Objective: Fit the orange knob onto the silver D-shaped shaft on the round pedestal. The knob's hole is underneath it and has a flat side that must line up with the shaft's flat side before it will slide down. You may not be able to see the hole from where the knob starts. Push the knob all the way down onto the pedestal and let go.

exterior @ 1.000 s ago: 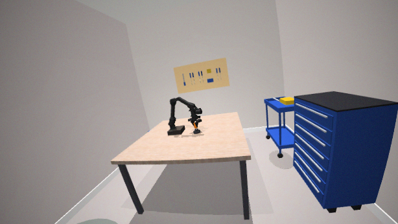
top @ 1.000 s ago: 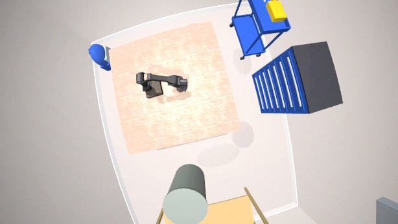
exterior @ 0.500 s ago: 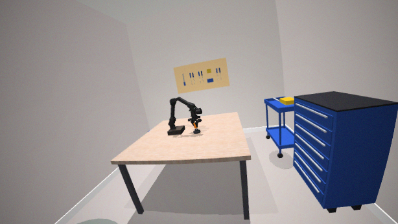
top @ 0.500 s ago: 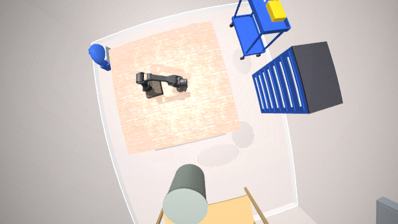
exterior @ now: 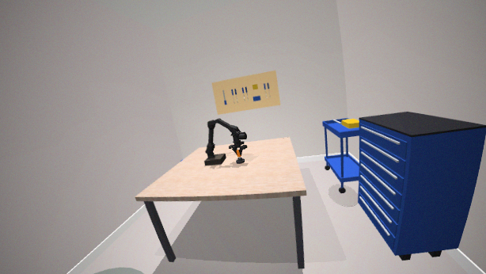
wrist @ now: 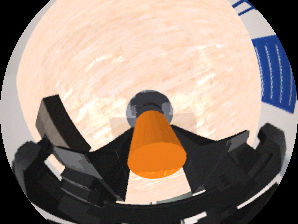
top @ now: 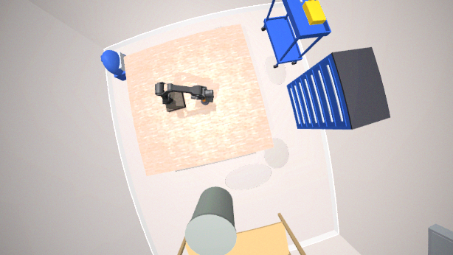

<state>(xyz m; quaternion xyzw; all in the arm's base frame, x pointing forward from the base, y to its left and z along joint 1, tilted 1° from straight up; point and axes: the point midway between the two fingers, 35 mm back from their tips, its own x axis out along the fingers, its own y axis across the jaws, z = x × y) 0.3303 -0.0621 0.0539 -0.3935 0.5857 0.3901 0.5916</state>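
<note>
My gripper is shut on the orange knob, which points down toward the table. In the wrist view the knob's lower end sits right over the dark round pedestal and hides the silver shaft. From the side, the knob hangs just above the pedestal; I cannot tell if they touch. From above, a little orange shows under the gripper head. The knob's hole is hidden.
The arm's black base stands on the wooden table just left of the pedestal. A blue drawer cabinet and a blue cart stand to the right, off the table.
</note>
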